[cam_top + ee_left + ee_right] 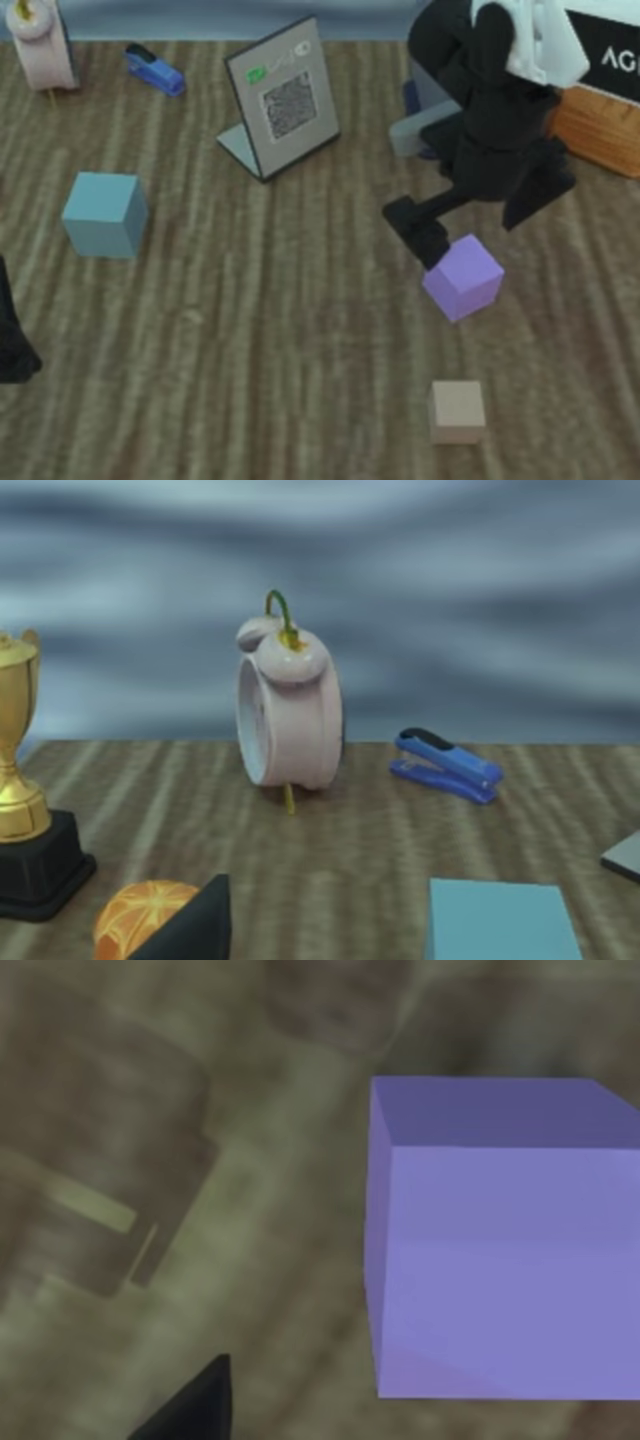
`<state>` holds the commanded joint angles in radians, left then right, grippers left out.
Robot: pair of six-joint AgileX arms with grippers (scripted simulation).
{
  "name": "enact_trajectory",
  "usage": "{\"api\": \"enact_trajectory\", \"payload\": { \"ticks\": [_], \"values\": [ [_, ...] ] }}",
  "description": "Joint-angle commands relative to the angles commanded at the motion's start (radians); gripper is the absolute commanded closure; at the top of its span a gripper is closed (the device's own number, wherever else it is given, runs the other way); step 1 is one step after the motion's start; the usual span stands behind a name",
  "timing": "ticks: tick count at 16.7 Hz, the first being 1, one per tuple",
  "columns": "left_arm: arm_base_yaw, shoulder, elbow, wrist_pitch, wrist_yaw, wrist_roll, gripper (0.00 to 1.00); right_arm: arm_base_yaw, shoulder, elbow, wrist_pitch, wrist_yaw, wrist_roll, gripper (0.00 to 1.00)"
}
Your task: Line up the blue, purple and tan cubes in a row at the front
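Note:
The purple cube point(463, 277) rests on the table right of centre, turned slightly, and fills one side of the right wrist view point(500, 1250). My right gripper point(475, 215) hovers open just behind it. One fingertip point(420, 232) is at the cube's back-left corner and the other is off to the right, so the cube is not between them. The tan cube point(458, 410) lies near the front edge, in front of the purple one. The blue cube point(103, 213) stands at the left point(500, 925). My left arm point(12, 345) is parked at the left edge, its gripper open with one fingertip point(200, 930) showing.
A QR-code sign stand point(285, 100) sits at the back centre, with a dark-blue stapler point(155, 70) and a pink alarm clock point(40, 40) at the back left. An orange wooden block point(600, 125) lies back right. A gold trophy point(20, 780) and an orange ball point(140, 915) are near my left arm.

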<state>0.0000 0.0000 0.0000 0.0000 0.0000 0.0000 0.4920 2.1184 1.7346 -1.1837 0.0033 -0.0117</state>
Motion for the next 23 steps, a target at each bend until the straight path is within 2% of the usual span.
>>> {"api": "enact_trajectory", "payload": {
  "ticks": [3, 9, 14, 23],
  "values": [
    [0.000, 0.000, 0.000, 0.000, 0.000, 0.000, 0.00, -0.002, 0.014, -0.032, 0.040, -0.001, 0.002, 0.00],
    [0.000, 0.000, 0.000, 0.000, 0.000, 0.000, 0.00, -0.003, 0.097, -0.179, 0.278, 0.000, 0.002, 0.00],
    [0.000, 0.000, 0.000, 0.000, 0.000, 0.000, 0.00, -0.003, 0.110, -0.199, 0.306, 0.000, 0.002, 0.00],
    [0.000, 0.000, 0.000, 0.000, 0.000, 0.000, 0.00, -0.003, 0.110, -0.199, 0.306, 0.000, 0.002, 0.68]
  ]
}}
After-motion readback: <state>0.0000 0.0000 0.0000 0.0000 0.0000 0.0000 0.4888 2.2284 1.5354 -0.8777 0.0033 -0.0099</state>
